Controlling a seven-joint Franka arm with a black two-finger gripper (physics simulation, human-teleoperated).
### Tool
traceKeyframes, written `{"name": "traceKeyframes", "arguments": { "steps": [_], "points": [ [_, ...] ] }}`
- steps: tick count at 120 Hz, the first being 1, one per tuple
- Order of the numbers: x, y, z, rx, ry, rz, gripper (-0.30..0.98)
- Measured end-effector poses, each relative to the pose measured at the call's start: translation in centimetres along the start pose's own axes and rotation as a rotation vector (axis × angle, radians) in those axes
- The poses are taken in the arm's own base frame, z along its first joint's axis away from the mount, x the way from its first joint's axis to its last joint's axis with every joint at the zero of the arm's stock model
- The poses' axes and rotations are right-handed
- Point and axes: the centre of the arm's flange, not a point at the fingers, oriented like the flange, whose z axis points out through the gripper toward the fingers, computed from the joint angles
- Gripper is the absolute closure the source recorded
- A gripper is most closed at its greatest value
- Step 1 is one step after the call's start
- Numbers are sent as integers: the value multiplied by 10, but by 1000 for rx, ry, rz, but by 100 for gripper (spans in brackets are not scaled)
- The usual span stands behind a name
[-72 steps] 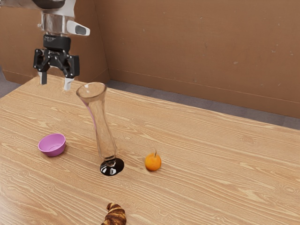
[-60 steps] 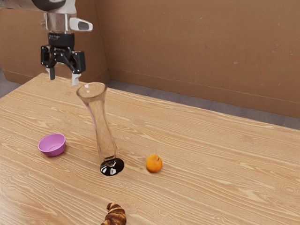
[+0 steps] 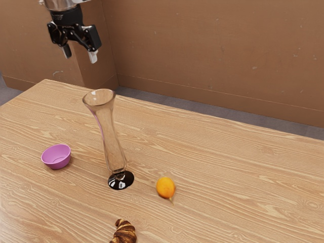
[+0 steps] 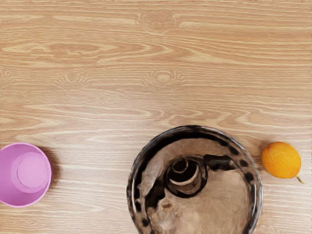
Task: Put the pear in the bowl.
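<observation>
– if we descend from here, what fails first?

– the tall glass vase (image 3: 108, 129), we think. in the wrist view its mouth lies just under the hand, so a straight drop could strike the rim and topple it. we should move clear sideways while high.

– and the pear (image 3: 165, 187)?

– resting on the worktop (image 3: 228, 172), just beside the vase's dark base, stalk out to one side. it is rounded, so if one finger touches first, we would expect it to roll, perhaps towards the croissant (image 3: 124, 234).

– transfer risk?

– the vase stands between pear and bowl (image 3: 56, 164); a low carry would probably knock it. the bowl looks small: a release off-centre could land on its lip and tip it or spill the fruit.

– state of the claw (image 3: 80, 54)?

– fingers well apart, nothing between them, touching nothing. we judge it open wide enough for the pear, though we cannot tell if that is its full spread. grasp not made; bowl empty.
</observation>
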Motion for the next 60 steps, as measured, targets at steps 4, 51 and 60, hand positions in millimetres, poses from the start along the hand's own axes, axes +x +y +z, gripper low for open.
{"name": "traceKeyframes", "arguments": {
  "steps": [4,51,60],
  "points": [
    [-10,7,-2,12,9,-6,0],
    [-100,226,87,140,53,-129,0],
    [-99,242,125,105,-4,-200,0]
  ]
}}
